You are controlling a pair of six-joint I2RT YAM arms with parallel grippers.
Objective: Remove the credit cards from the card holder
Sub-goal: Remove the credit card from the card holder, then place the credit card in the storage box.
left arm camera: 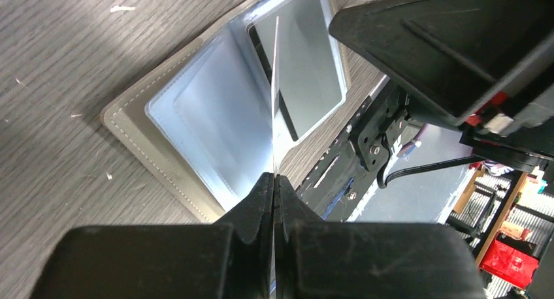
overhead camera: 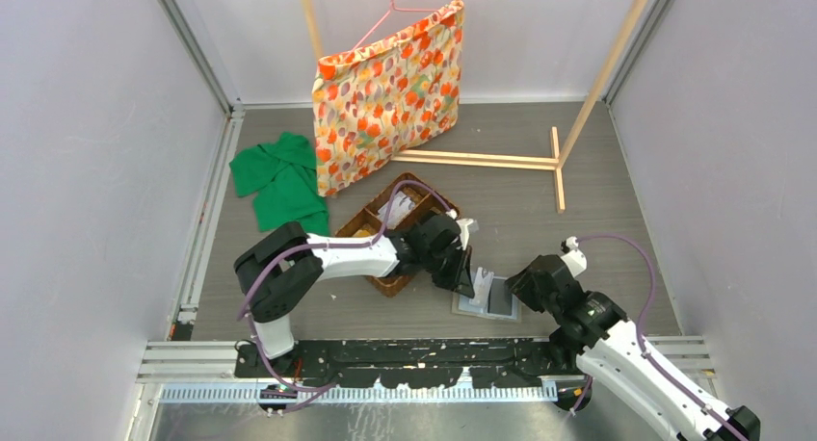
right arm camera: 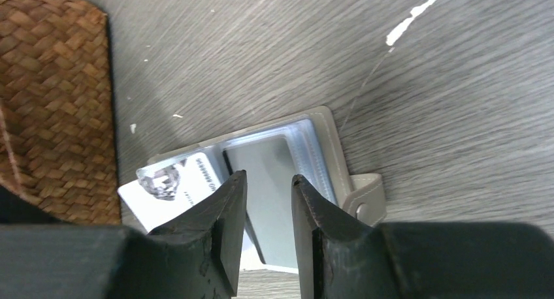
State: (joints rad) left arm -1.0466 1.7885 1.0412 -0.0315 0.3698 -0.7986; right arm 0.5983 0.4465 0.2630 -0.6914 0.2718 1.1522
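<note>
I am pulling 1 credit card (right arm camera: 173, 187) out of the card holder (left arm camera: 189, 116), which is lying open on the grey wood-grain table (right arm camera: 261, 51) near the wicker basket (right arm camera: 46, 96). The left pincer (left arm camera: 274, 181) is clamping fully down on that card, which is showing edge-on in its own camera above the clear sleeves. The right pincer (right arm camera: 268, 180) is hovering over the dark panel with its jaws partly apart, gripping nothing. I cannot quite tell whether the card's far end is clearing the pocket.

I am judging that the next move calls for a straight draw along the card's plane, with the right fingers pressing the holder flat so it is not dragging along.

Around the table I am seeing pale walls, a green cloth (overhead camera: 279, 176), a floral bag (overhead camera: 390, 94) on a hanger and a wooden rack (overhead camera: 482, 159).
</note>
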